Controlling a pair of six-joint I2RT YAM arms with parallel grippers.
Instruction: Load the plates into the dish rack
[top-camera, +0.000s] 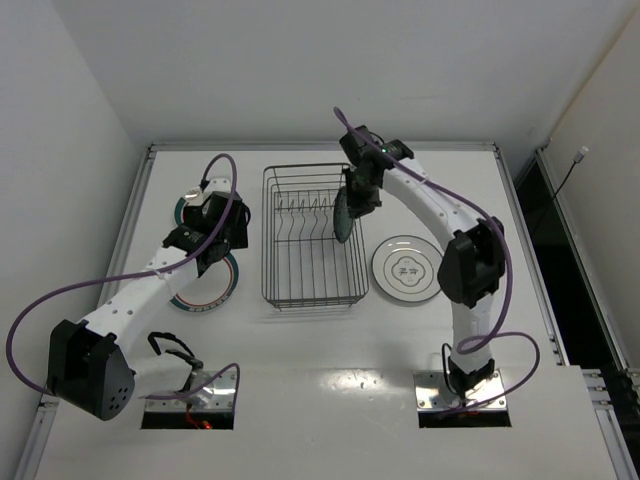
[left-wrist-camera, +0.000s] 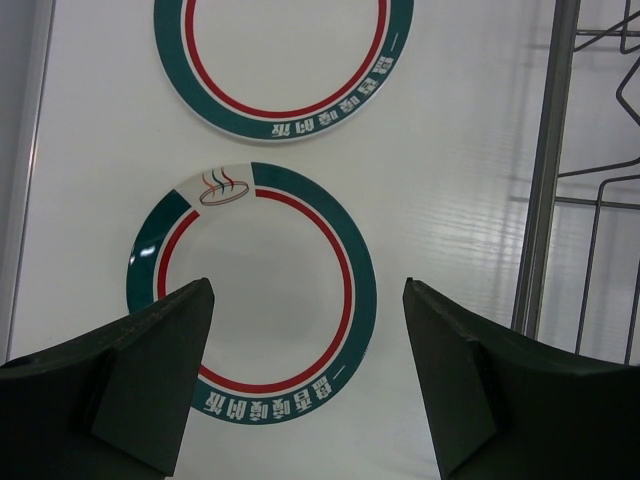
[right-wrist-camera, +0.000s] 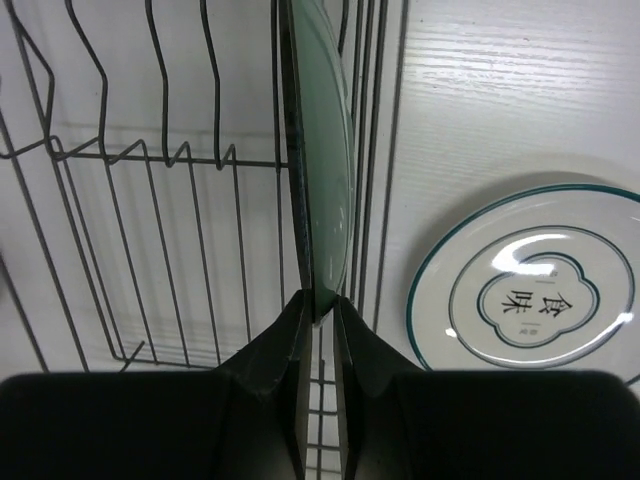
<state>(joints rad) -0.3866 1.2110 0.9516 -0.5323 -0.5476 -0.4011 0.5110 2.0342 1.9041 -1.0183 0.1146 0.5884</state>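
Note:
The dark wire dish rack (top-camera: 300, 262) stands mid-table. My right gripper (top-camera: 352, 205) is shut on the rim of a plate (right-wrist-camera: 325, 150) held on edge over the rack's right side; in the right wrist view (right-wrist-camera: 322, 305) the plate hangs between rack wires (right-wrist-camera: 150, 160). A white plate (top-camera: 407, 268) with a dark centre mark lies flat right of the rack, also in the right wrist view (right-wrist-camera: 535, 285). My left gripper (left-wrist-camera: 308, 300) is open above a teal-and-red rimmed plate (left-wrist-camera: 255, 290) (top-camera: 205, 290); a second banded plate (left-wrist-camera: 285, 60) lies beyond it. In the top view they are partly hidden under my left arm.
The table's raised back edge (top-camera: 320, 147) runs behind the rack. The rack's left rim (left-wrist-camera: 545, 180) shows at the right of the left wrist view. Purple cables loop off both arms.

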